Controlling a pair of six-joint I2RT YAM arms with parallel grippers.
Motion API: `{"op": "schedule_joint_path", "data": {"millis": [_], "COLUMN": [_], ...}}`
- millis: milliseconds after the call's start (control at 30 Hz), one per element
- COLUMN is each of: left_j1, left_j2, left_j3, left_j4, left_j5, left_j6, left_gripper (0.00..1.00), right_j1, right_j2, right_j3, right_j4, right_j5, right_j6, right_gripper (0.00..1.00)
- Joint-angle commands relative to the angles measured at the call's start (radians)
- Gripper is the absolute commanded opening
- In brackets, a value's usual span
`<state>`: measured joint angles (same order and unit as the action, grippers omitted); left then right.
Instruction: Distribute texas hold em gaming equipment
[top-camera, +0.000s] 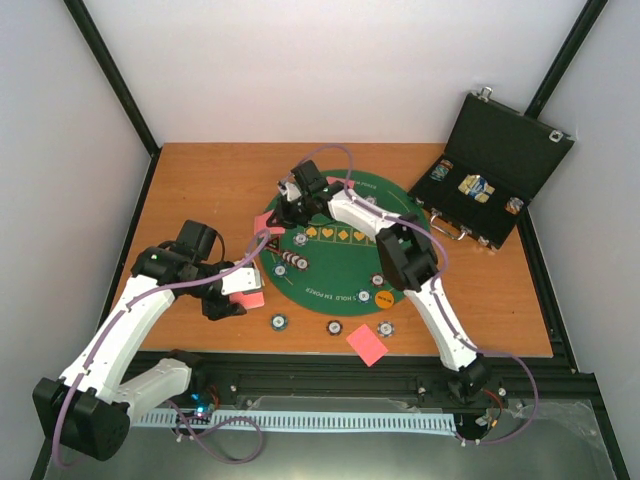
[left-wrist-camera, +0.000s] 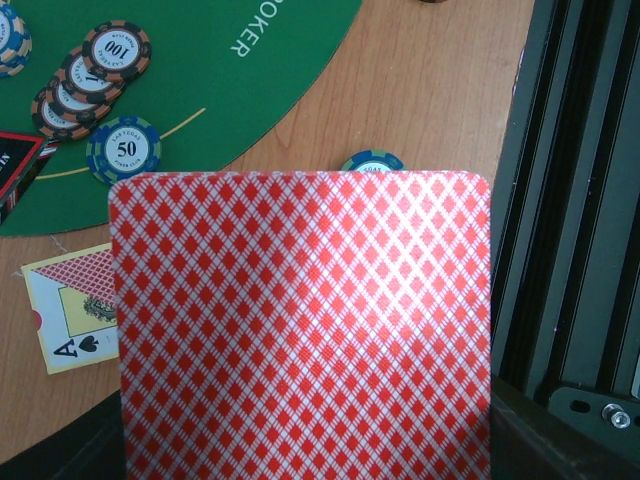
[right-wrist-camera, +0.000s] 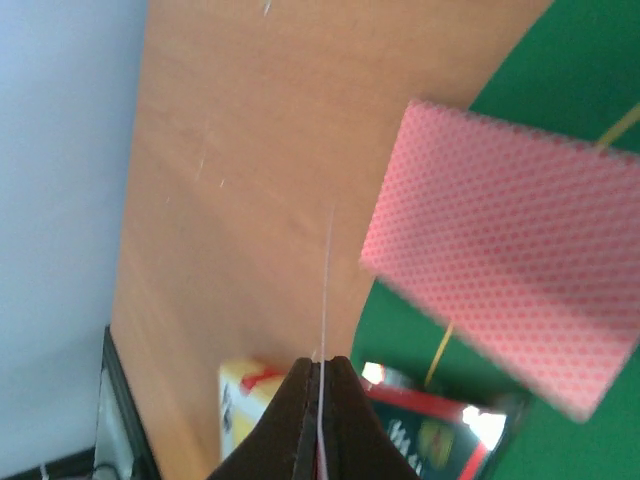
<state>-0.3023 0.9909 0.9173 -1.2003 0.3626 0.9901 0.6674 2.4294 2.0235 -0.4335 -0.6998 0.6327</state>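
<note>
Wooden tabletop (top-camera: 200, 180) carries the game. Nearest the arm bases a loose card (top-camera: 367, 347) lies back-up, and just beyond it a row of chips (top-camera: 333, 327) sits along the near rim of the green mat (top-camera: 340, 265). Left of these, the left claw (top-camera: 228, 297) grips a deck of cards, whose red diamond back fills its wrist view. Below that deck a card box printed with an ace of spades (left-wrist-camera: 70, 335) lies on the wood. Dealing looks to be the step in hand. The next move probably calls for keeping hold of this deck while the right claw lays down its card. Farther off, at the mat's far-left rim, the right claw (right-wrist-camera: 320, 400) is pinched on a thin card (right-wrist-camera: 325, 300) seen edge-on. Just beside it a pink-backed card (right-wrist-camera: 500, 250) straddles the rim, too blurred to tell if it rests flat. Farthest right stands the open black case (top-camera: 505, 165).
</note>
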Motion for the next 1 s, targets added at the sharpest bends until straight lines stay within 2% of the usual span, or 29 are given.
{"op": "schedule_joint_path", "data": {"millis": [0,100,233,467,567,800,967], "left_j1": [0.002,0.002,0.002,0.001,0.002,0.001,0.001], "left_j2": [-0.018,-0.019,-0.023,-0.029,-0.030,-0.017,-0.016], "left_j3": [0.023,0.016,0.009,-0.009,-0.008,0.020,0.034], "left_j4": [0.011,0.012,0.008,0.006,0.003,-0.002,-0.005], "left_j5": [0.018,0.024,0.030,0.030,0.033,0.031,0.035], "left_j6": [-0.009,-0.010,-0.011,-0.007,-0.011,-0.013,-0.018], "left_gripper": [0.52,0.52,0.52,0.52,0.52,0.52,0.52], "right_j1": [-0.020,-0.029,-0.040,-0.044,-0.048,-0.063,-0.074], "right_j2": [0.161,0.271,0.305,0.251,0.196,0.120,-0.017], "right_j3": [0.276,0.403,0.426,0.412,0.376,0.350,0.202], "right_j4": [-0.149,-0.178,-0.162,-0.256,-0.270,-0.391,-0.350], "right_j5": [0.022,0.035,0.063,0.143,0.166,0.226,0.236], "right_j6": [0.002,0.024,0.045,-0.023,-0.053,-0.117,-0.149], "right_gripper": [0.03,0.04,0.12,0.49,0.55,0.58,0.60]}}
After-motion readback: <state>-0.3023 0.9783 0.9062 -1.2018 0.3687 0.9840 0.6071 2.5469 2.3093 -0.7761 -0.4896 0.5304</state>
